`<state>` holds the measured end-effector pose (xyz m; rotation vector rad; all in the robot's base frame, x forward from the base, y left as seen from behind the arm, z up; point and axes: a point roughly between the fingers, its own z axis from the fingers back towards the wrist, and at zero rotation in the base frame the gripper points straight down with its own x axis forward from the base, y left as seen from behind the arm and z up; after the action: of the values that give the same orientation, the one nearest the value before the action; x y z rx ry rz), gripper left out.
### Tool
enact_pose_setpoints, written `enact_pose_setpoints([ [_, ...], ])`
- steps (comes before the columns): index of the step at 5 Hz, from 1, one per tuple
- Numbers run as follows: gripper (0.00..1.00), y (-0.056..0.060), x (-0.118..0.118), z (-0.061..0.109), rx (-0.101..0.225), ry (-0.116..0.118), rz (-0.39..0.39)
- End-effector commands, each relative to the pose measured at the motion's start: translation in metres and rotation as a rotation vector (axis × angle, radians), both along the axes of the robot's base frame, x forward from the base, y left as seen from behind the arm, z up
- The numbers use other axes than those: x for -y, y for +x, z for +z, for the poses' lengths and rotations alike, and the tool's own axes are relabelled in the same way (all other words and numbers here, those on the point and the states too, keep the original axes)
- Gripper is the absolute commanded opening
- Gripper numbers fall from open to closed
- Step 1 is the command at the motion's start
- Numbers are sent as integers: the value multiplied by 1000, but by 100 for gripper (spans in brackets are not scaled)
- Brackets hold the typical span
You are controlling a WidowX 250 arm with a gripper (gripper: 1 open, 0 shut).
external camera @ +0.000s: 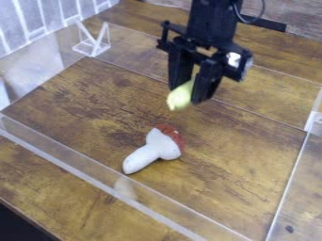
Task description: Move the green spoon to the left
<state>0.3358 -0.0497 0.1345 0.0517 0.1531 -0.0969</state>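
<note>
The black gripper (197, 87) was shut on the green spoon (182, 95) near the upper middle of the frame. The spoon was held up over the brown table (239, 141). Below it, the toy mushroom (154, 149) was seen lying on its side, with its red-brown cap turned toward the upper right.

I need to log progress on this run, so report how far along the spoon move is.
Done: the green spoon looks picked up, its yellow-green handle showing at the gripper's closed fingertips. In hand: the carry, with the spoon seemingly above the table, beyond the toy mushroom. Left: likely finishing the leftward move, then lowering and releasing it.
</note>
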Motion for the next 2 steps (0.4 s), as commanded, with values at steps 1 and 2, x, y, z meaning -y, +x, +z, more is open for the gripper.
enact_pose_setpoints([
  [1,0,23,-21,22,84,2,39],
  [2,0,28,-21,25,94,3,65],
])
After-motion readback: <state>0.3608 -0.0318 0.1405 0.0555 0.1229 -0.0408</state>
